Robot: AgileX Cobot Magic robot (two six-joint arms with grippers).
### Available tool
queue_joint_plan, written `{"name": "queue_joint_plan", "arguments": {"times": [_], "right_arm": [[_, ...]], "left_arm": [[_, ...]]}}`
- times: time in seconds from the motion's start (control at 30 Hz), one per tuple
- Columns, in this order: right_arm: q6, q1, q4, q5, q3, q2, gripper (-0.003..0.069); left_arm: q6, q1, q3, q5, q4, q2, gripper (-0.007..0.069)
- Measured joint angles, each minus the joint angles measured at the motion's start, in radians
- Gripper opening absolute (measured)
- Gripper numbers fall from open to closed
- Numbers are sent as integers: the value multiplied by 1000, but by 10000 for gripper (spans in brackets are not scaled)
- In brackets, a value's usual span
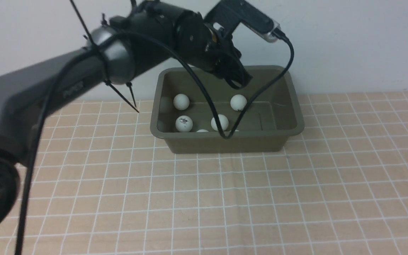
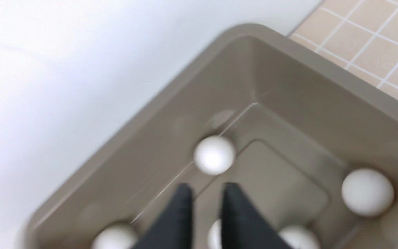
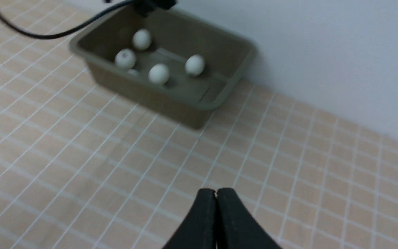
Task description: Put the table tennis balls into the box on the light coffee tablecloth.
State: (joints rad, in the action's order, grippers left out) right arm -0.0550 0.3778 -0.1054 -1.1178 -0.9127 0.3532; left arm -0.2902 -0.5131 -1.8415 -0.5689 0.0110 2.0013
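Hovering my left gripper (image 2: 204, 193), jaws slightly apart and empty, over the box (image 1: 225, 141), I judge the table tennis balls (image 1: 181, 101) light, rolling, best pinched across the middle.

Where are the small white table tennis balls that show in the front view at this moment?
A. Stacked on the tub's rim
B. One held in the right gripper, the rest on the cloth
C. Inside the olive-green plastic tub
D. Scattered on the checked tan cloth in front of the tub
C: the small white table tennis balls lie on the floor of the olive-green plastic tub, and the checked tan cloth around it carries none.
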Motion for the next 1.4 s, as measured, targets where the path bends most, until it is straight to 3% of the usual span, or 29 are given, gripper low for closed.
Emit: {"name": "queue_joint_plan", "arguments": {"times": [0.07,0.2,0.37,0.57,0.77,0.97,1.4], "right_arm": [[48,0,-64,28,55,-65,-17],[120,0,-126,59,171,-187,-17],[196,0,-131,109,340,-343,-17],[277,0,-131,144,385,-369,-17],[292,0,-150,168,386,-369,-17],[293,0,-157,171,387,-370,-17],[293,0,-150,172,387,-370,-17]], "left_arm": [[0,22,23,-59,2,-57,-43],[-10,48,148,-75,2,-184,-69],[-18,51,504,127,-11,-479,-69],[-13,51,929,377,-38,-787,-69],[71,51,1262,493,-41,-1078,-69],[124,51,1394,498,-43,-1251,-69],[131,51,1423,498,-44,-1286,-69]]}}
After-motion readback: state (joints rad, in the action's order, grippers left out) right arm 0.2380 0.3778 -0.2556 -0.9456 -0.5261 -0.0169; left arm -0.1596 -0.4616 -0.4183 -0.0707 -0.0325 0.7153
